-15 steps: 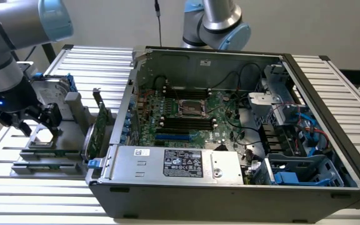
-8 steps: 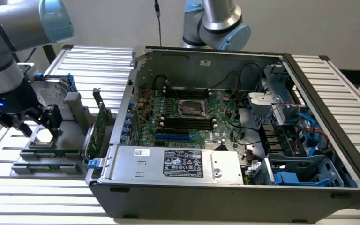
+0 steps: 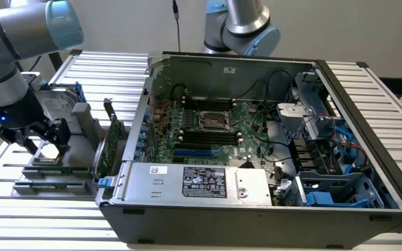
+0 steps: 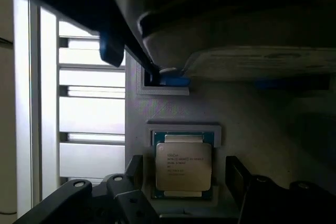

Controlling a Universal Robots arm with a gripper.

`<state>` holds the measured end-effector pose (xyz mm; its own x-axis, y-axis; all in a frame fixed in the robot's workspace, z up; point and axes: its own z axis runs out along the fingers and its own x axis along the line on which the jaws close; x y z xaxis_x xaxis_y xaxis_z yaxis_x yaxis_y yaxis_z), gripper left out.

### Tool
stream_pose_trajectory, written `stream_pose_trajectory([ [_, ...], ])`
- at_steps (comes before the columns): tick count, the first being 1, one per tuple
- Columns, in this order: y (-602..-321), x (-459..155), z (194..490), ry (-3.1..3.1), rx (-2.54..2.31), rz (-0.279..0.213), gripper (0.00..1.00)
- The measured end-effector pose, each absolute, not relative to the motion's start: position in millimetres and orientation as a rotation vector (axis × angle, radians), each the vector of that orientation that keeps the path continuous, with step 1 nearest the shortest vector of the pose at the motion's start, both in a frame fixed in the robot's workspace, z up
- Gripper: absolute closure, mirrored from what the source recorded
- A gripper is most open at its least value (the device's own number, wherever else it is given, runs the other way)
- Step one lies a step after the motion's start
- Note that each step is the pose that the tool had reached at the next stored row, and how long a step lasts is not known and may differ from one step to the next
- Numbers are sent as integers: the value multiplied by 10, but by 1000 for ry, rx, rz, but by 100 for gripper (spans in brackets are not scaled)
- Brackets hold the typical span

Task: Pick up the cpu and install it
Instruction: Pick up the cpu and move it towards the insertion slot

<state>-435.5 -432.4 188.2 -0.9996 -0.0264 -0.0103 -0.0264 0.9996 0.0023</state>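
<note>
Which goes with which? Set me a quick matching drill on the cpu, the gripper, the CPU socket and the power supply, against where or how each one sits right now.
Things:
1. cpu
2. gripper
3. CPU socket
4. power supply

Places or states:
A. open, straddling the cpu from above
B. on the green motherboard, mid-way across the open case
C. lying flat in a recess of the grey fixture, outside the case
D. along the case wall nearest the exterior camera, label facing up

Pairs: 1-C, 2-A, 3-B, 4-D
</note>
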Motion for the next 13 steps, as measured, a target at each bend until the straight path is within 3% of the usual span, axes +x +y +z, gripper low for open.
stream_pose_trajectory([
  [13, -4327, -4346, 1861, 3131, -26, 9, 27],
])
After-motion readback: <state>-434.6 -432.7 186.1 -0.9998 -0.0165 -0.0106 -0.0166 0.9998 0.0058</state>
